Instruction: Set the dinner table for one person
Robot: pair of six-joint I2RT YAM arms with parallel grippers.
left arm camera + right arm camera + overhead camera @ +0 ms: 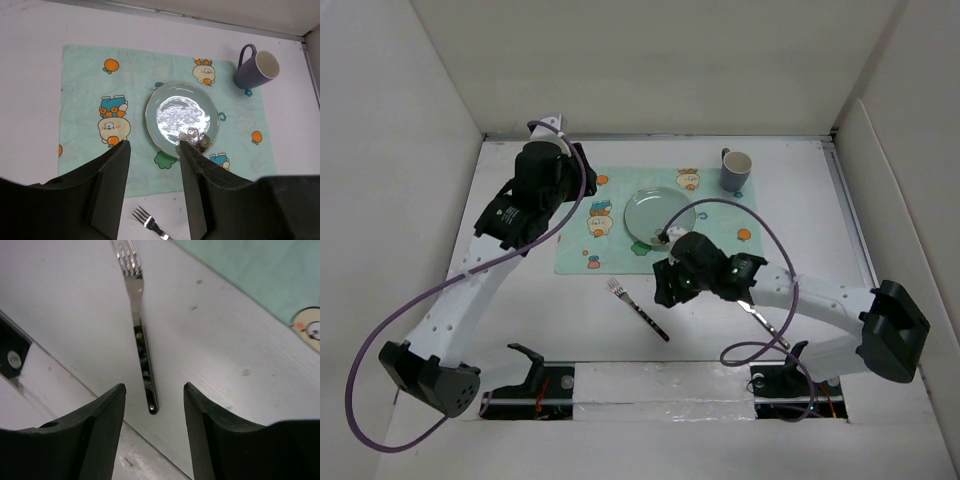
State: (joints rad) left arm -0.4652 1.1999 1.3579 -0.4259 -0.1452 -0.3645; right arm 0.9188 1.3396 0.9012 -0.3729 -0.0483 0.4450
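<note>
Item: black-handled steel fork [140, 340], on matte white rectangular desk [820, 220] just off mint-green cartoon-print placemat [85, 85]. Over its handle end, right gripper [154, 386] spread wide, empty; left gripper [153, 143] high above the table, partly open, empty. Step, apparently: fork pickup. Next: descend, close on handle.

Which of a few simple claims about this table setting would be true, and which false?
1. The round pale-green glass plate lies on the mint-green cartoon-print cloth placemat. True.
2. The greyish-purple ceramic mug stands on the plate. False: it stands apart, at the placemat's far right corner.
3. The black-handled metal fork lies on the placemat. False: it lies on the bare white table.
4. The right gripper hangs open over the fork's handle. True.
5. The left gripper holds the fork. False: it is open and empty.
</note>
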